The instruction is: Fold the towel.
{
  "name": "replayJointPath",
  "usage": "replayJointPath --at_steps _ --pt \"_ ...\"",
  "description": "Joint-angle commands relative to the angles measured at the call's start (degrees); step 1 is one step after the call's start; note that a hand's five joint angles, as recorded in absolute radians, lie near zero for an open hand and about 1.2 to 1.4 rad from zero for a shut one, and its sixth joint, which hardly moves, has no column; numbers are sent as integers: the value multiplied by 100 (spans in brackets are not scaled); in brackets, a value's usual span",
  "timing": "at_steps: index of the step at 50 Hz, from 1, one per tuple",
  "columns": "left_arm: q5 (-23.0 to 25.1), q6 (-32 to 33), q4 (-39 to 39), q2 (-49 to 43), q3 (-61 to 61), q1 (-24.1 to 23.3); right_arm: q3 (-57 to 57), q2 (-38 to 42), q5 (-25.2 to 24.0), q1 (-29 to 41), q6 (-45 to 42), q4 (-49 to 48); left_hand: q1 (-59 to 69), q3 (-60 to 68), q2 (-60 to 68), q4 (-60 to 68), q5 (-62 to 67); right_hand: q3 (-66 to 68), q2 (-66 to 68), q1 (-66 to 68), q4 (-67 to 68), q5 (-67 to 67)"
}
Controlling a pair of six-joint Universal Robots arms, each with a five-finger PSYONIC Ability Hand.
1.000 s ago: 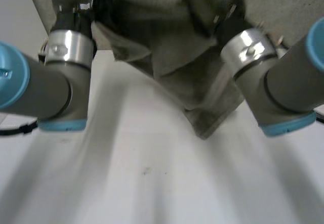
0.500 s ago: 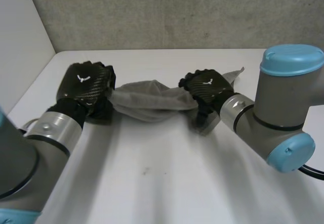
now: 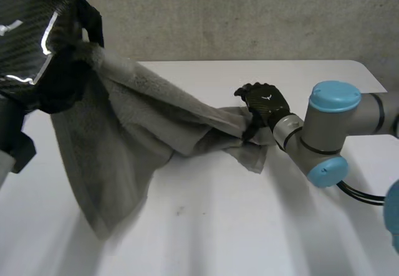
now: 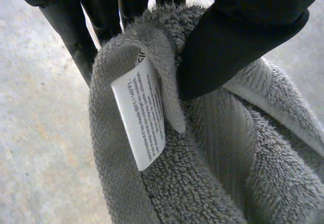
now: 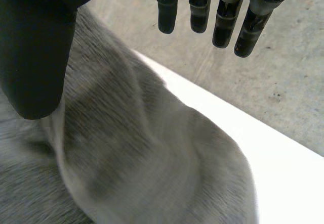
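Towel point(image 3: 124, 133) stretches from the left hand point(image 3: 37, 45), held high at ten o'clock with fingers point(image 4: 71, 32) and thumb pinching its labelled edge, down to the right hand point(image 3: 265, 101) at three o'clock. That hand's fingers point(image 5: 201, 11) are straight and released, reaching past the cloth under its palm. A loose corner hangs toward seven o'clock, and bare desk point(image 3: 249, 226) lies from four to six.

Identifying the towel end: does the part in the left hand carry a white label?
Yes, a white label hangs from the edge of the towel pinched in the left hand.

Grey towel point(image 3: 124, 126); white label point(image 4: 139, 113), dark print; black weave left hand point(image 3: 37, 45), right hand point(image 3: 265, 101); white table point(image 3: 218, 226).
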Motion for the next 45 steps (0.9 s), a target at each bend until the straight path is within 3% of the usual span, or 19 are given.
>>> replayJointPath --at_steps 1,2,3,4,5,6,7,8,9,16,20,24,25,26,29,31,45 --pt "-7 -1 -50 345 26 53 -392 426 58 59 587 -80 1179 1034 1026 1028 1129 207 89 204 108 79" --pt "-7 -1 -50 345 26 53 -392 426 58 59 588 -80 1179 1034 1026 1028 1129 209 91 206 110 81" --pt "-7 -1 -58 353 26 62 -366 435 58 103 623 -80 1179 1034 1026 1028 1129 875 757 872 777 747" --pt "-7 -1 -58 353 26 62 -348 426 110 121 632 -88 1179 1034 1026 1028 1129 2397 2279 2394 2299 2270" --pt "-7 -1 -67 353 26 71 -348 426 110 121 632 -88 1179 1034 1026 1028 1129 2413 2295 2409 2314 2285" --pt "-7 -1 -58 353 17 97 -339 409 136 121 632 -88 1179 1034 1026 1028 1129 4061 3943 4058 3963 3934" --pt "-7 -1 -58 353 17 97 -339 408 137 121 632 -88 1179 1034 1026 1028 1129 4078 3960 4075 3979 3950" --pt "-7 -1 -50 345 17 123 -330 365 206 112 640 -88 1179 1034 1026 1028 1129 6143 6025 6140 6044 6015" --pt "-7 -1 -23 345 17 167 -304 269 311 51 667 -88 1179 1034 1026 1028 1129 6757 6639 6754 6658 6629" --pt "19 -10 21 248 -1 658 162 -892 400 -705 755 -62 1179 1034 1026 1028 1129 6764 6645 6760 6665 6636" --pt "72 -80 3 178 -9 1116 600 -1611 -99 -1021 763 -45 1179 1034 1026 1028 1129 6764 6645 6760 6665 6636" --pt "274 -265 12 143 -9 1257 891 -1762 -531 -1004 781 202 1179 1034 1026 1028 1129 6669 6551 6665 6570 6541" --pt "396 -387 12 90 -9 1301 1039 -1754 -705 -978 772 402 1179 1034 1026 1028 1129 3888 3769 3884 3789 3760" --pt "397 -388 12 90 -9 1301 1171 -1701 -846 -925 729 569 1179 1034 1026 1028 1129 3194 3076 3190 3095 3066" --pt "600 -582 12 19 8 1319 1305 -1604 -936 -837 720 685 1179 1034 1026 1028 1129 2901 2783 2897 2802 2773" --pt "696 -660 12 19 26 1319 1401 -1342 -971 -601 711 869 1179 1034 1026 1028 1129 927 809 924 829 800" --pt "705 -661 3 11 61 1310 1384 -1095 -962 -398 711 949 1179 1034 1026 1028 1129 478 360 475 380 350"
